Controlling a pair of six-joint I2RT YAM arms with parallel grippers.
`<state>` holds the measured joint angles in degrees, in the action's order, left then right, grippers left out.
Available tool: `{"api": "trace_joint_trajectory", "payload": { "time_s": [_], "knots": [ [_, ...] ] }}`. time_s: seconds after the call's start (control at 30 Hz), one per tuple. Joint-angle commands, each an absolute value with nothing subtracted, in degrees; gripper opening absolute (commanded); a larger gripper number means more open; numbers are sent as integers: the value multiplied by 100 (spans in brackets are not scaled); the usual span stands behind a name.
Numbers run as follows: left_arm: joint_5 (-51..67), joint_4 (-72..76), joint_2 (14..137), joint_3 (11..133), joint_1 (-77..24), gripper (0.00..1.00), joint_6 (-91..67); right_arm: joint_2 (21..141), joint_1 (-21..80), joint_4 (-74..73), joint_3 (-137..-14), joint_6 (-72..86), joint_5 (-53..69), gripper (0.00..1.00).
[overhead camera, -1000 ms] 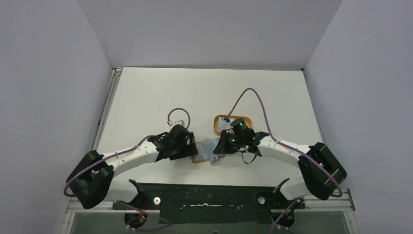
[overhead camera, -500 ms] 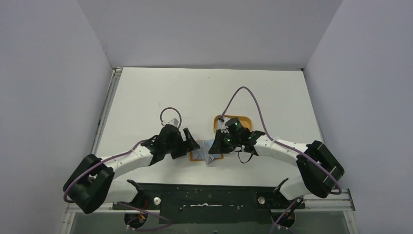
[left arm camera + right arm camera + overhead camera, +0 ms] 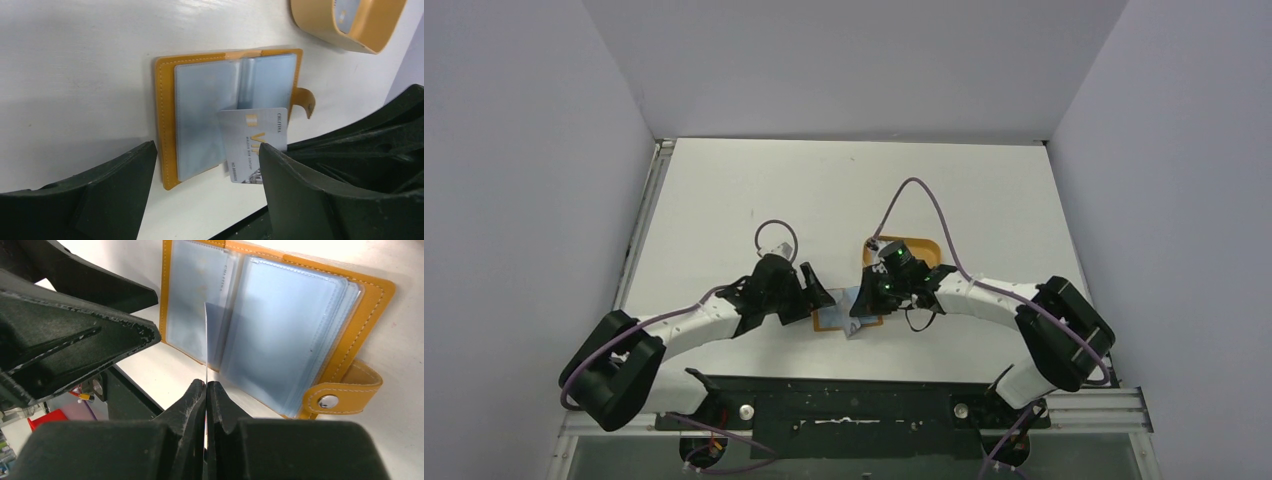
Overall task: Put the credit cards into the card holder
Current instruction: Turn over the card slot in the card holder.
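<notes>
The tan-orange card holder lies open on the white table, its clear inner pockets up; it also shows in the right wrist view and in the top view. My right gripper is shut on a silvery credit card, seen edge-on in the right wrist view, its far edge at the pockets near the holder's fold. My left gripper is open and empty, just left of the holder, its fingers either side of the holder's near end. Another card lies in the tray.
An orange oval rimmed tray stands just beyond the holder, also in the top view. The holder's snap strap sticks out on its right side. Both arms crowd the near middle of the table; the black base rail runs along the near edge.
My left gripper has stayed near the holder and begun to close. My right gripper has moved left with the card, down to the open holder's pockets.
</notes>
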<state>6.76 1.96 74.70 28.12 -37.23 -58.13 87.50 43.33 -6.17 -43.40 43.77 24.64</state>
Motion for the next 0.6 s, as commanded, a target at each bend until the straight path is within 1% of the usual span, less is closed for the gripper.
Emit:
{"api": "trace_joint_trajectory", "payload": {
  "time_s": [0.0,0.2,0.37,0.47,0.57],
  "knots": [
    [647,259,7608,3103,-3650,70,-5684,8518,4354,-560,-4522,4314,2248,0],
    [331,-353,7739,3295,-3605,54,-5290,7936,3976,-309,-4016,4632,2104,0],
    [370,-325,7922,3381,-3595,42,-5139,7929,3789,120,-3846,4817,2336,0],
    [442,-281,8064,3447,-3590,36,-5103,8051,3775,286,-3869,4883,2422,0],
    [496,-228,8196,3488,-3595,33,-5089,8228,3778,420,-3923,4964,2513,0]
  ]
}}
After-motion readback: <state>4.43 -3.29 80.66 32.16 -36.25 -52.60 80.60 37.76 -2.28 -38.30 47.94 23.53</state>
